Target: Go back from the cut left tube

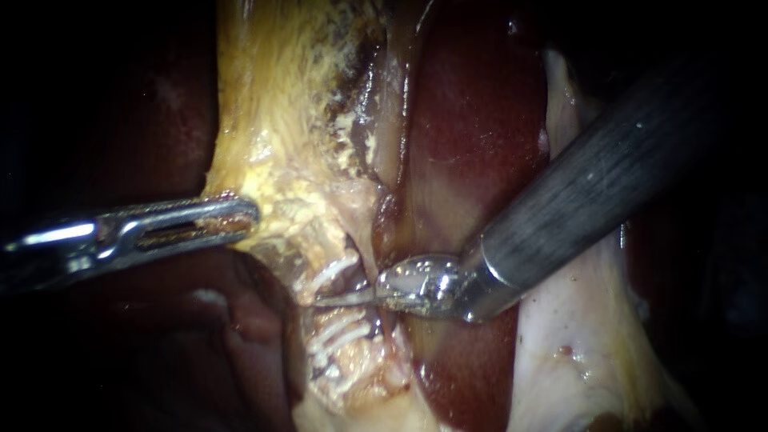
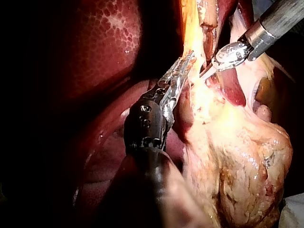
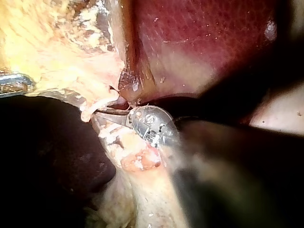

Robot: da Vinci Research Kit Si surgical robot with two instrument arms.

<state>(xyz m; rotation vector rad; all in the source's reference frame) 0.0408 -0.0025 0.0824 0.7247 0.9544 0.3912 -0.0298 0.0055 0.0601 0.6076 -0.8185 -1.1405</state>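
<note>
My left instrument (image 1: 244,214) comes in from the left, its jaws shut on the edge of the yellow gallbladder tissue (image 1: 280,120). In the left wrist view the same jaws (image 2: 187,59) pinch that yellow edge. My right instrument (image 1: 320,302) comes in from the upper right. Its thin blades lie together and point left into the gap between two groups of white clips (image 1: 330,272) (image 1: 340,336) on the pale left tube (image 1: 352,352). The right wrist view shows the blades (image 3: 107,111) lying in the gap beside the clipped tube stump (image 3: 97,104).
Dark red liver (image 1: 480,120) lies behind and to the right of the tube, under my right instrument's shaft (image 1: 608,176). Pale fatty tissue (image 1: 576,352) fills the lower right. More dark liver (image 1: 160,344) sits below my left instrument.
</note>
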